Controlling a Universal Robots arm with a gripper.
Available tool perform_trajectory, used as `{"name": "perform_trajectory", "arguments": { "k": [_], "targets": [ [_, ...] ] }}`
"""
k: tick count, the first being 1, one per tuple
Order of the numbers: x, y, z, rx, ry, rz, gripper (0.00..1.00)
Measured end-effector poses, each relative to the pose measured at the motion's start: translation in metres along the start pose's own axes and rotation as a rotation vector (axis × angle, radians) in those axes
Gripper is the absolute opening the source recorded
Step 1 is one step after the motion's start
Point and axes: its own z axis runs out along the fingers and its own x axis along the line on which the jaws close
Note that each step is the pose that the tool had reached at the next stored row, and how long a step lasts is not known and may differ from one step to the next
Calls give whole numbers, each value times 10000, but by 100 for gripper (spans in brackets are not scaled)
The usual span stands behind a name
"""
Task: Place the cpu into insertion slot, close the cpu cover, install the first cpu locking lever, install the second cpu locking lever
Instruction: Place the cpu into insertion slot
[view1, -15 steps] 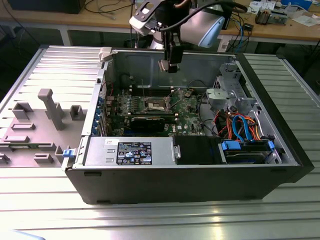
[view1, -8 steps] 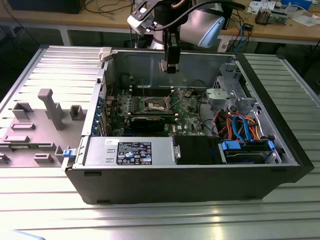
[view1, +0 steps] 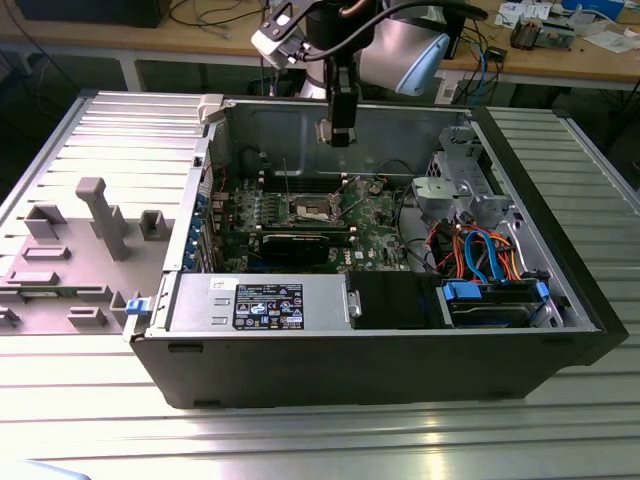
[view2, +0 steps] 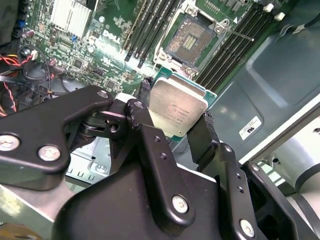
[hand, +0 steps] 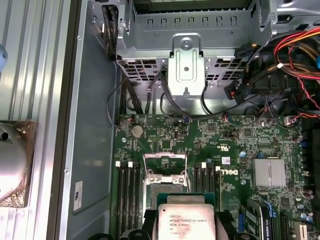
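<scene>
Gripping the chip by two opposite edges, the pincer is clamped on it, one black finger pressed to each side and the dull silver top facing the camera in the second wrist view. The chip sits right between the fingertips, held flat and clear of the green board. The socket lies beyond the pincer's tips, well apart from the chip, with its pin field bare and long black memory slots along both of its sides. In the first wrist view the chip is just in front of the socket, and the thin silver cover frame seems to be swung up off the socket on the side farther from the pincer. A thin wire lever sticks out beside the socket. In the exterior view the arm reaches down from above into the open computer case, and the pincer hangs upright with its tips pointing down, above the socket and not touching the board. From there the chip between the fingers is too small to make out. The chip's underside is hidden in both wrist views, and its near edge is cut off in the first wrist view.
</scene>
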Motion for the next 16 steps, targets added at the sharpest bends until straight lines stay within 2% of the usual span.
{"name": "perform_trajectory", "arguments": {
  "k": [14,16],
  "targets": [
    [0,-20,0,-4,-18,208,55],
    [1,-20,2,-7,-30,350,55]
  ]
}}
